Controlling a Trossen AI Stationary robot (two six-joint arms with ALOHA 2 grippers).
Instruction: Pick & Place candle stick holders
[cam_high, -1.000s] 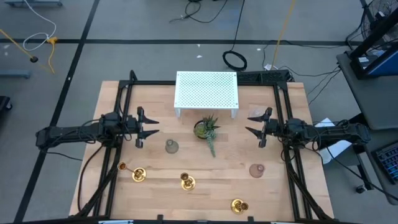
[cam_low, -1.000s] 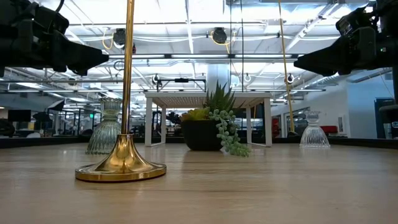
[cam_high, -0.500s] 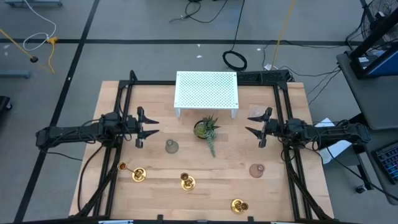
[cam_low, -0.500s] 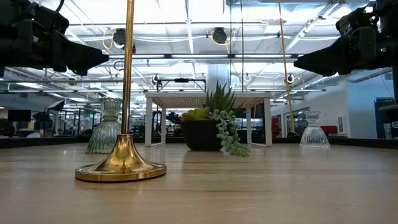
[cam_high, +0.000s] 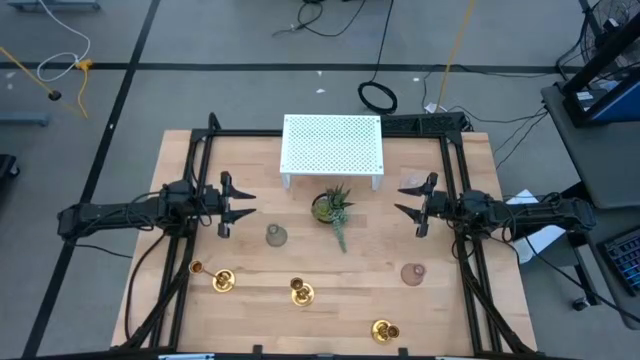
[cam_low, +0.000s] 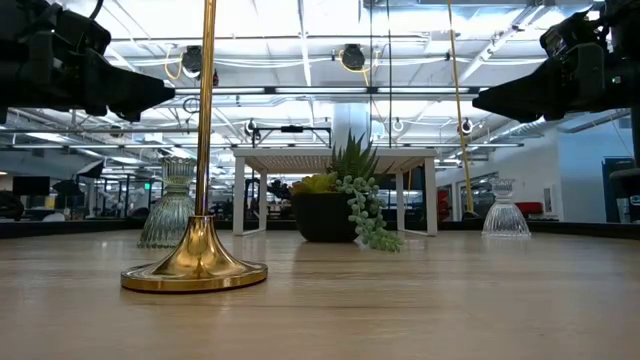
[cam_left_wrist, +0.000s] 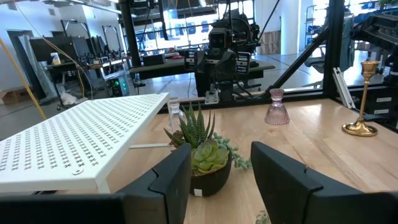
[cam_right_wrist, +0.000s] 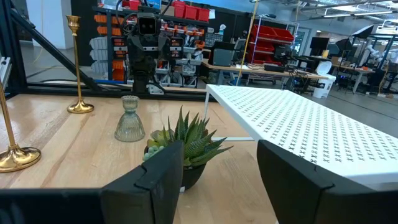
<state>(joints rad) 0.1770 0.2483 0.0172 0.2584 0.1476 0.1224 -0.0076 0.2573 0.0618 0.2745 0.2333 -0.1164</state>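
Nothing of the task looks started. All three gold candle stick holders stand along the front edge of the tabletop (cam_high: 440, 310): one near the front-left corner (cam_high: 221, 282), one at the middle of the front edge (cam_high: 301, 293), one toward the front-right corner (cam_high: 383, 330). None is gripped and none is near a pincer. The left pincer (cam_high: 240, 205) hangs over the left side of the tabletop, fingers part open and empty; its wrist view shows a gap between the two dark fingers (cam_left_wrist: 168, 183). The right pincer (cam_high: 408, 200) hangs over the right side, likewise part open and empty. Between them sit the potted succulent (cam_high: 333, 208) and, toward the back edge, a white perforated riser (cam_high: 332, 146). Three glass holders also stand on the tabletop, a greenish one (cam_high: 275, 235) left of the plant, a pinkish one (cam_high: 412, 273) on the right and a clear one by the right pincer; whether they belong to the task cannot be told. My reading: all three picks and all three placements are left to do, and no destination is marked, though the riser is a likely candidate. Hard to make out: from above the holders read as small gold blobs, stems foreshortened. In the low view one holder (cam_low: 197, 262) fills the foreground, its cup cut off at the top; the other two are not seen there, and both arms are only dark shapes at the upper corners.
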